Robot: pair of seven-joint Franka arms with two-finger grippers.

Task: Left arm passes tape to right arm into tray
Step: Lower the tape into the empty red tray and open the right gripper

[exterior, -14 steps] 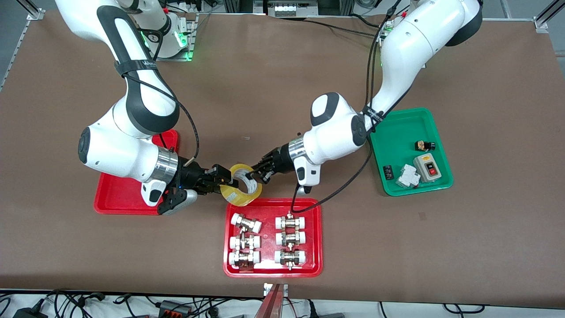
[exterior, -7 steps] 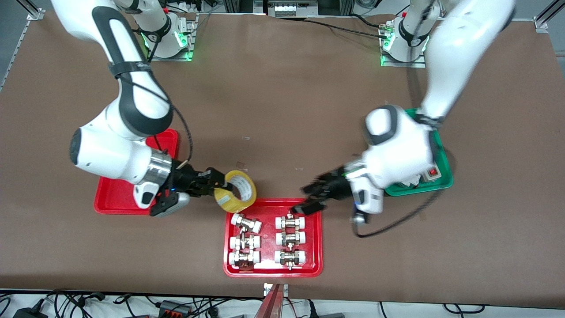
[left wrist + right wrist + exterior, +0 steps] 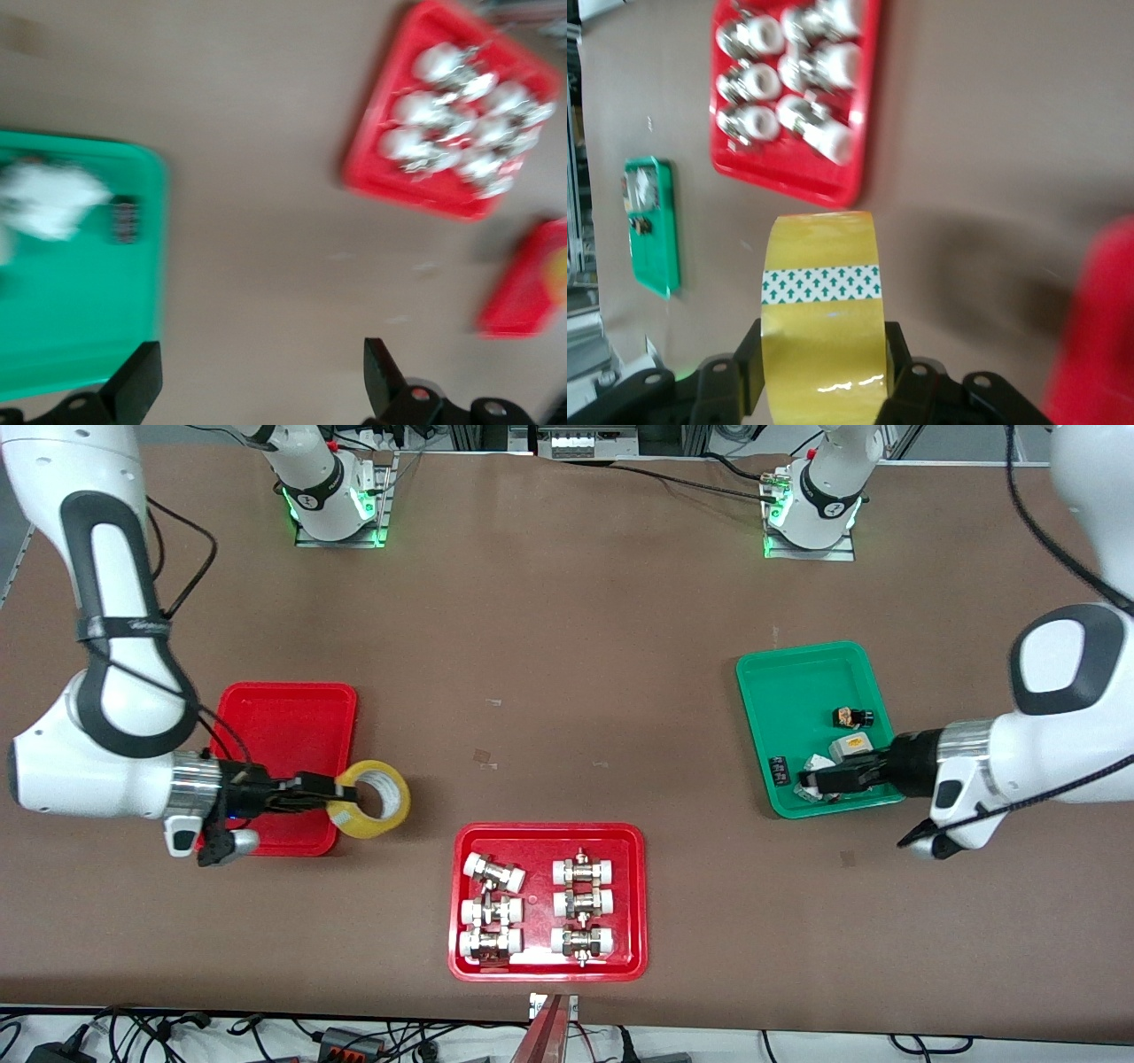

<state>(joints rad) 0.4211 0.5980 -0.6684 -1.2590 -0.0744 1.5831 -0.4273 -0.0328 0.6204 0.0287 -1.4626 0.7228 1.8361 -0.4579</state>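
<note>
The tape [image 3: 368, 800], a roll of translucent yellow packing tape with a pale core, hangs in the air over the edge of the plain red tray [image 3: 288, 717] at the right arm's end of the table [image 3: 567, 646]. The right gripper [image 3: 341, 795] pinches it, its fingers pressed against the roll's two flat sides. In the right wrist view the roll [image 3: 824, 310] stands between the black fingers [image 3: 735, 372], and a green band of arrows runs across its yellow face.

The brown table carries three trays. The plain red tray is shallow with rounded corners, and its visible bottom is bare. The red tray with white-capped metal fittings [image 3: 549, 833] lies nearest to the front camera, about midway between the two arms' ends; six fittings [image 3: 494, 875] sit in it in two columns. The green tray [image 3: 802, 691] lies toward the left arm's end and holds a grey switch box [image 3: 848, 747], a white part [image 3: 813, 766] and two small dark pieces.

The left gripper [image 3: 819, 779] is over the green tray's nearer end, its fingers spread wide with nothing between them; the left wrist view shows the two fingertips [image 3: 383, 372] well apart above the table.
</note>
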